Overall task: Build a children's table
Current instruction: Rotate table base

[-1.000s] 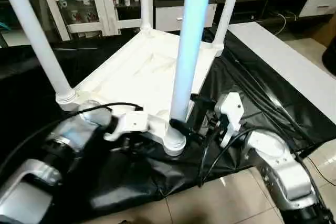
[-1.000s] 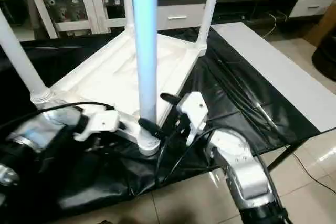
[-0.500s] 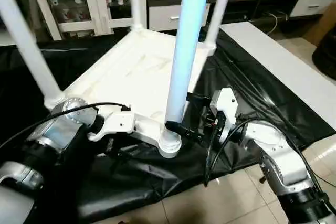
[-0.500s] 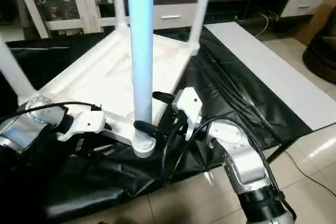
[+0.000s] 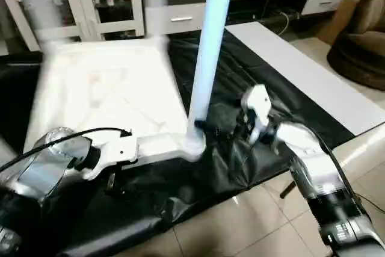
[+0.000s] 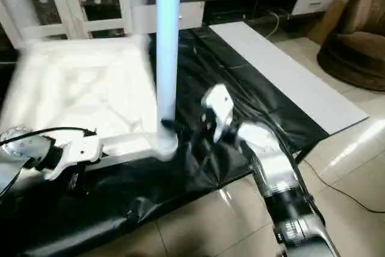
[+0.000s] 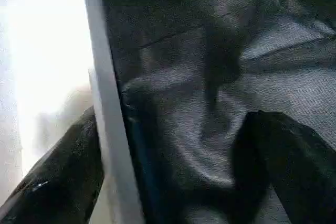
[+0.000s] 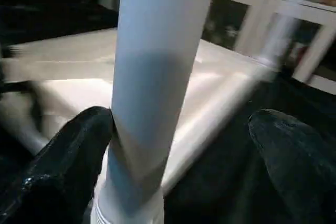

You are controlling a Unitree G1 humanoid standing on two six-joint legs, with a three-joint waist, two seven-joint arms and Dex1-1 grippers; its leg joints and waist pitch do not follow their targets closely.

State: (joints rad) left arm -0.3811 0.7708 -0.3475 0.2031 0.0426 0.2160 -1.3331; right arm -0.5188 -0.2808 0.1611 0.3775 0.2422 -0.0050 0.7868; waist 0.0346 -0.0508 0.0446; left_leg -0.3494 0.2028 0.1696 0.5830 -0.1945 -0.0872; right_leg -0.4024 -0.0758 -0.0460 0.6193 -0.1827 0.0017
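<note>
upturned tabletop (image 5: 108, 88) on black sheet (image 5: 252, 94), near-corner leg (image 5: 207, 58) upright in socket. right pincer (image 8: 178, 150) apart around leg at 3 o'clock; left pincer (image 7: 173, 182) apart at tabletop edge. next: likely tightening leg.

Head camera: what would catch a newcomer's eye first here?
The tall white leg standing upright in the near corner of the upside-down tabletop on the black sheet. The right gripper, open, sits at the leg's base; the left gripper, also open, straddles the tabletop's rim.
</note>
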